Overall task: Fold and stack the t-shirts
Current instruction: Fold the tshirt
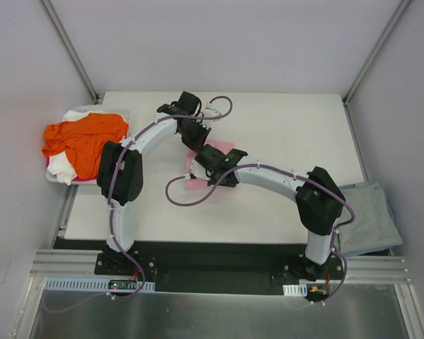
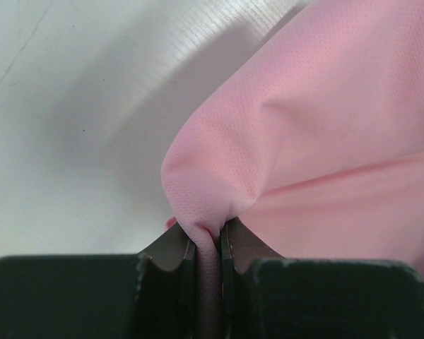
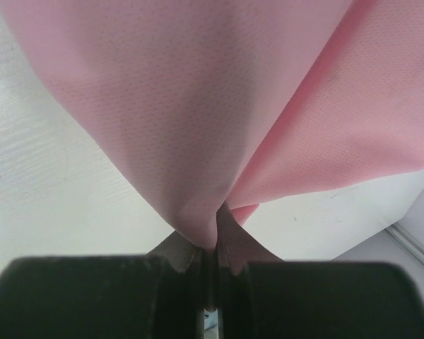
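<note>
The light pink t-shirt lies bunched at the middle of the white table, mostly hidden under both wrists. My left gripper is shut on a pinched fold of its pink cloth. Just in front of it, my right gripper is shut on another fold of the same shirt, which hangs from the jaws above the table. An orange t-shirt lies crumpled on a white one at the far left. A grey-blue t-shirt lies flat at the right edge.
The orange and white shirts sit in a white tray at the table's left edge. White walls with metal posts close in the back and sides. The grey-blue shirt overhangs the table's right edge beside the right arm's base.
</note>
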Tool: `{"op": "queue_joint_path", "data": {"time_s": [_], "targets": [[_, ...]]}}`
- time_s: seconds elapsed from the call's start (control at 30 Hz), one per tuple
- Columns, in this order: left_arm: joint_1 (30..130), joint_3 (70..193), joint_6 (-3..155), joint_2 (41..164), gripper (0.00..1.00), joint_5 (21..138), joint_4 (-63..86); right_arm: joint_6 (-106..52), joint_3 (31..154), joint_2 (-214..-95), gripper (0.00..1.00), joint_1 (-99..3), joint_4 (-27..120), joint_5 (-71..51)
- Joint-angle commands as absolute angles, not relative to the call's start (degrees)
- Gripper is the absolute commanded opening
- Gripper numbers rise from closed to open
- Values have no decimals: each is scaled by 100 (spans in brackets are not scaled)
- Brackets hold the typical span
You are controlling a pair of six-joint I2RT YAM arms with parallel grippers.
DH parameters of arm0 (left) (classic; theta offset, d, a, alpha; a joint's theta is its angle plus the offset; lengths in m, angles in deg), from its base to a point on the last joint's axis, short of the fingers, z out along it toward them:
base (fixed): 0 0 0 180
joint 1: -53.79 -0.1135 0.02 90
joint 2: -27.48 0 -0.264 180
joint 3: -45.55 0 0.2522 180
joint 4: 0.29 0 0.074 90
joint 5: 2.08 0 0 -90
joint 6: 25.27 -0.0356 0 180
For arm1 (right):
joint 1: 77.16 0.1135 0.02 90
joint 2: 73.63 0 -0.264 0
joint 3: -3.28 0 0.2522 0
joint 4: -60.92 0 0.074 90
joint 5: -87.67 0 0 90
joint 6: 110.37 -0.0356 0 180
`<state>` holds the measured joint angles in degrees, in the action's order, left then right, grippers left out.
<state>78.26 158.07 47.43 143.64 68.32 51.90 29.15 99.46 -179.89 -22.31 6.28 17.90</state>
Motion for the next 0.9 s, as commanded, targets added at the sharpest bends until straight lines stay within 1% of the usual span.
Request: {"op": "queue_joint_path", "data": {"time_s": [0.0, 0.43, 0.87], "targets": [[7744, 16205, 4575, 14455, 0, 7131, 5144, 2683, 9808, -17778, 1, -2337, -302, 2016], [8042, 16574, 4575, 14912, 0, 7078, 5275, 2455, 9545, -17910, 1, -2556, -514, 1990], [8367, 17215, 4706, 15097, 0, 6911, 5398, 2358, 9316, -17348, 1, -3005, -830, 2456]]}}
